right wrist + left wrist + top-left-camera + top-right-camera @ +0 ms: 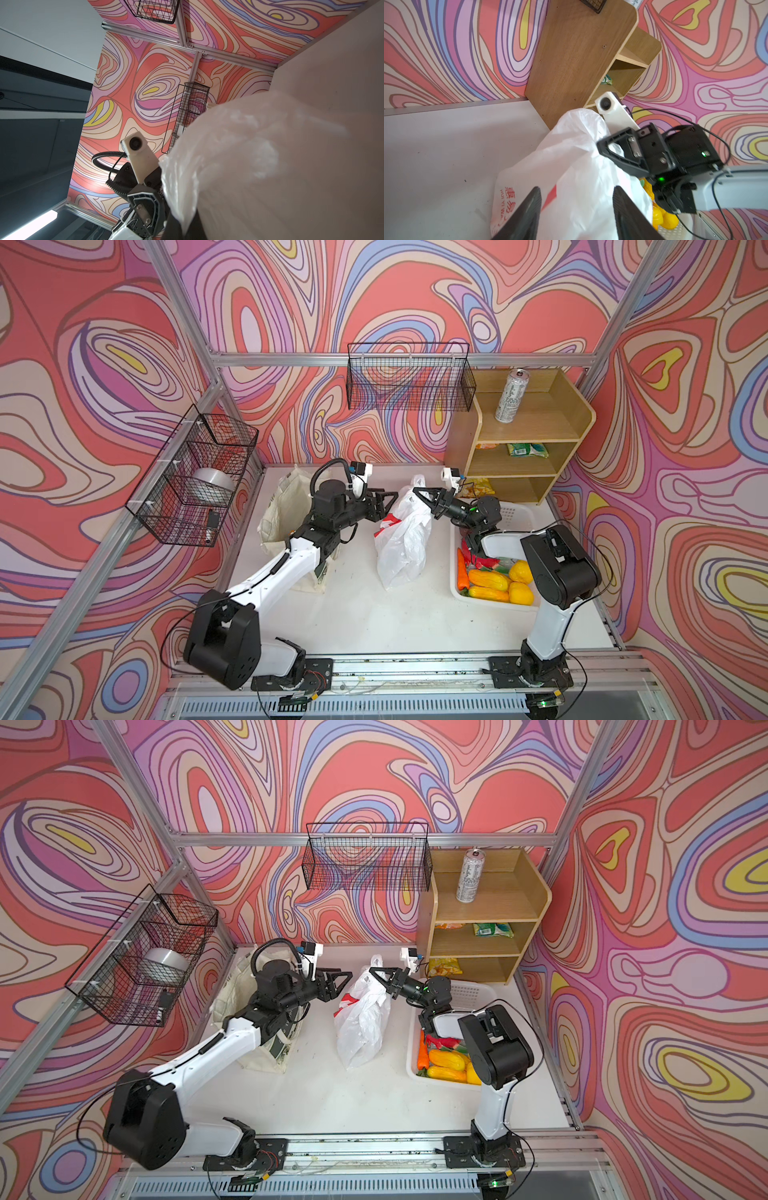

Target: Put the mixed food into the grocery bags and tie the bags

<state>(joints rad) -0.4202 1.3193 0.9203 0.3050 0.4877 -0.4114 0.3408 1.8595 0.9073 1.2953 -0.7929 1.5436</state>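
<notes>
My right gripper point(417, 492) has its fingers pressed together on the top of the white plastic bag point(401, 547), close to one loop handle. In the right wrist view the crinkled plastic bunches out directly from my fingertips and fills most of what lies ahead of them.

My left gripper point(577, 188) faces the right one from the opposite side of the bag, tip nearly to tip, with the bag's raised top between the two. Its fingers point(529, 209) are spread apart. The bag's red-printed side shows in the gap between them, just beyond the tips. I cannot tell whether either finger touches the plastic. Below both grippers the rest of the bag slumps on the table.

The canvas tote point(282, 510) stands behind my left gripper, beside and partly under that arm's wrist, well apart from the plastic bag.

Behind my right gripper, under that arm's forearm, sits the white basket point(515, 514). It holds yellow vegetables point(488, 580) and an orange carrot point(461, 572), with red and green pieces I cannot make out.

Beyond my right gripper, off to its outer side, is the wooden shelf point(540, 418). A silver can point(511, 396) stands upright on its top, a green snack packet point(527, 449) lies on its middle level, and a yellow snack packet point(478, 489) on its lowest.
</notes>
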